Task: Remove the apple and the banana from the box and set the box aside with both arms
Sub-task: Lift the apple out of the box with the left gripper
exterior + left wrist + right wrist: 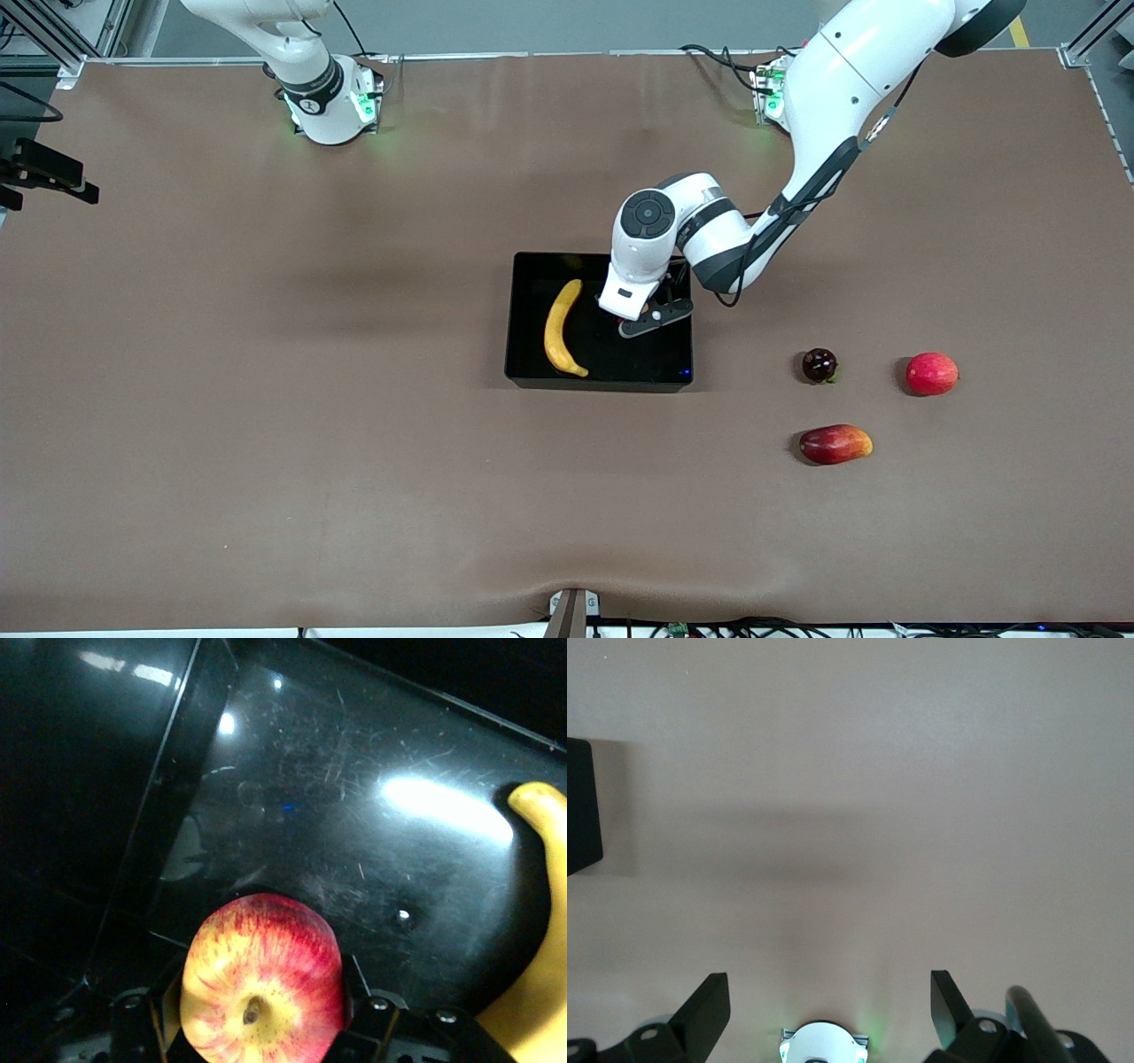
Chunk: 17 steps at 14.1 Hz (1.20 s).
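While the right gripper (824, 1010) waits spread, the left gripper (261, 1014) clamps the apple (262, 979) over the box (523, 354) beside the banana (560, 328).

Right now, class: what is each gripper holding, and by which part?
The left gripper holds the apple by its sides, over the bin. The right gripper holds nothing.

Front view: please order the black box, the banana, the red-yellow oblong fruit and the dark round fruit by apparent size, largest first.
1. black box
2. banana
3. red-yellow oblong fruit
4. dark round fruit

All four rest on the table or in the box at similar range, so the order seems safe.
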{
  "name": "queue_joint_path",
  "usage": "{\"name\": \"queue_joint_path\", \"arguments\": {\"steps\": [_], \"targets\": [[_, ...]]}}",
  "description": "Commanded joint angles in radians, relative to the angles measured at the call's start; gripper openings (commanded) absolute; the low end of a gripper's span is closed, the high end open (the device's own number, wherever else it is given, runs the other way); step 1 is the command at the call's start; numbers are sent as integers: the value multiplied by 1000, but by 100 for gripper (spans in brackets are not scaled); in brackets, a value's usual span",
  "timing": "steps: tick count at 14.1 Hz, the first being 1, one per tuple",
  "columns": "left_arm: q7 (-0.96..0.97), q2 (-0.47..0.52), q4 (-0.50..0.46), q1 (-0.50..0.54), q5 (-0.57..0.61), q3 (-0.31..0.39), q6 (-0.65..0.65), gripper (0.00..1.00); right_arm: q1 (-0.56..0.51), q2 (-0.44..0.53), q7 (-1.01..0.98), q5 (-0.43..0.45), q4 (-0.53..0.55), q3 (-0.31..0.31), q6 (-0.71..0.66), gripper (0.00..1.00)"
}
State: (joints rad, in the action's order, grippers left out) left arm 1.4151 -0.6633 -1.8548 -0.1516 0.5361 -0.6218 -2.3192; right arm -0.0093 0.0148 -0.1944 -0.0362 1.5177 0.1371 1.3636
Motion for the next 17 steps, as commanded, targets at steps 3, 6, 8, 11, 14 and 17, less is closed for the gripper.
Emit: {"name": "queue_joint_path", "arguments": {"steps": [3, 6, 8, 11, 14, 17], "targets": [[-115, 86, 173, 3, 12, -7, 321, 0, -15, 17, 1, -16, 18, -8, -1, 100], [-272, 152, 247, 59, -53, -15, 408, 0, -15, 17, 1, -16, 18, -8, -1, 100], [-408, 212, 262, 122, -138, -15, 428, 0, -15, 17, 1, -16, 18, -8, -1, 100], [-604, 281, 262, 226, -197, -15, 489, 0, -15, 16, 1, -16, 18, -8, -1, 100], [-746, 306, 255, 334, -219, -13, 535, 0, -15, 17, 1, -16, 18, -8, -1, 100], [-861, 301, 224, 446, -211, -13, 537, 0, -15, 16, 1, -16, 18, -8, -1, 100]]}}
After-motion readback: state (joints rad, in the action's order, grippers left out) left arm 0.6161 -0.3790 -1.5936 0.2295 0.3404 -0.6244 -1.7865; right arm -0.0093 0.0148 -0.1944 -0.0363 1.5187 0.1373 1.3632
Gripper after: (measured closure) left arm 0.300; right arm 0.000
